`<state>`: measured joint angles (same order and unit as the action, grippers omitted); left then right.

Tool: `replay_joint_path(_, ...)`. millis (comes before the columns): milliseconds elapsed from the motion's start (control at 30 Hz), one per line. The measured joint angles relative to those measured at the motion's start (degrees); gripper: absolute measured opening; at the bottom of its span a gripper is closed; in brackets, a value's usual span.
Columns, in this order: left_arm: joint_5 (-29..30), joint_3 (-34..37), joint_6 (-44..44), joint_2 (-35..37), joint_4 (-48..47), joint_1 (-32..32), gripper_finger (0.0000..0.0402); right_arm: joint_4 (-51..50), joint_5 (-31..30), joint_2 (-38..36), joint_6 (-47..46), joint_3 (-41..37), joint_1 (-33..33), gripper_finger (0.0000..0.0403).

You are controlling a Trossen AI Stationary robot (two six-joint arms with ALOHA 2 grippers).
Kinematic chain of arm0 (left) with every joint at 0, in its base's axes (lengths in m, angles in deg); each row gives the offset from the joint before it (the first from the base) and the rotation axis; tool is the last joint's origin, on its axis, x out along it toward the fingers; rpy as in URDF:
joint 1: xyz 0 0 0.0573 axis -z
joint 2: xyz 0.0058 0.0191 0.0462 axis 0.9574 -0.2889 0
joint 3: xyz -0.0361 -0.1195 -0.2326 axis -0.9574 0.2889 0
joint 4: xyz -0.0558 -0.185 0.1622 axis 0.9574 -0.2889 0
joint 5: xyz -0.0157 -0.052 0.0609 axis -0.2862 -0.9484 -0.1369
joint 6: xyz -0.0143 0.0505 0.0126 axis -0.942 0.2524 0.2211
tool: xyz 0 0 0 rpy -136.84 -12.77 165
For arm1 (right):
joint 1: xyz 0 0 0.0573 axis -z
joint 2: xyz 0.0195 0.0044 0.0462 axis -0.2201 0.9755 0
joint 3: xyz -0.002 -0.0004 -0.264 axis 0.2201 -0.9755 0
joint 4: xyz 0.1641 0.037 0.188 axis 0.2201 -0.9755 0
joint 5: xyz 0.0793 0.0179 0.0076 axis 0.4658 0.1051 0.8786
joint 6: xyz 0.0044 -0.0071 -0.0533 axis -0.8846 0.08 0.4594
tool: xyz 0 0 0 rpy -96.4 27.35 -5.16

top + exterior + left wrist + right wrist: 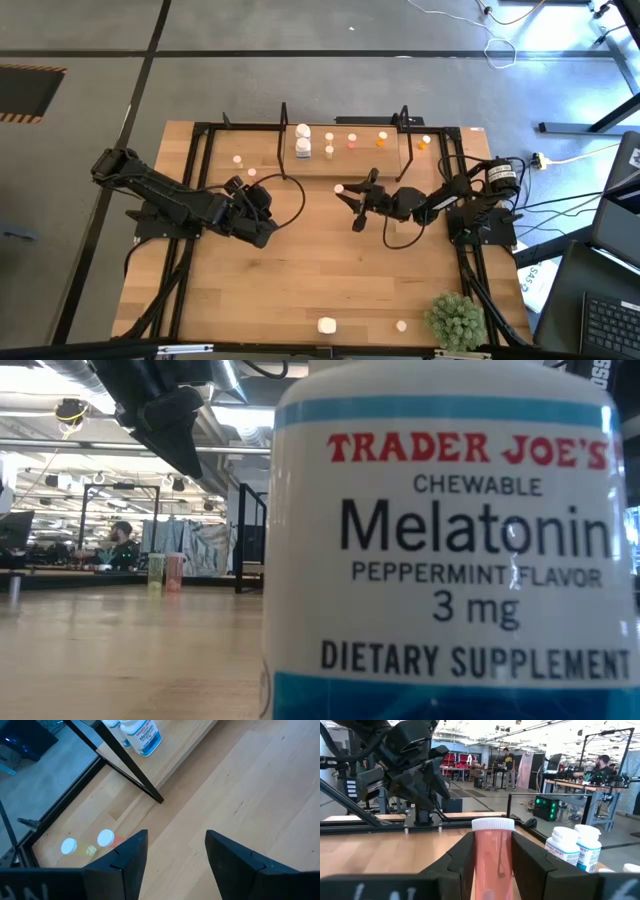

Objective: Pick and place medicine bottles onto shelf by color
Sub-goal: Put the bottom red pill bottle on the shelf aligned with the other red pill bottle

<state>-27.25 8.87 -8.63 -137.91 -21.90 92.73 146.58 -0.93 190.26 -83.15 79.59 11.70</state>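
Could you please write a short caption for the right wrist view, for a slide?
Right gripper holds a pink medicine bottle upright, with two white bottles standing beyond.

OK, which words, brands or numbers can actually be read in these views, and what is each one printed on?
"TRADER JOE'S": white bottle close to the low camera, red letters near its top.
"CHEWABLE Melatonin": same label, below the brand.
"PEPPERMINT FLAVOR": next line down.
"3 mg": under the flavor.
"DIETARY SUPPLEMENT": lowest line, above the blue band.
"Melatonin": also on a white bottle by the shelf leg.
Labels on the white bottles beside the right claw: too small or blurred to read.
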Motion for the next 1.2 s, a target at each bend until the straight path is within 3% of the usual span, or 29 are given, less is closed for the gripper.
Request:
replay_joint_path(600,0.2,0.0,0.0,0.0,0.5,0.0,0.0193,-2.1,0.0,0.0,1.7,0.0,0.0,0.0115)
replay_joint_path(967,-0.3,0.0,4.3,0.0,12.5,-1.1,0.0193,-2.1,0.0,0.0,1.7,0.0,0.0,0.0115)
replay_joint_path(1200,-13.2,-6.4,4.5,0.0,15.2,-6.2,0.0193,-2.1,0.0,0.0,1.9,0.0,0.0,0.0115)
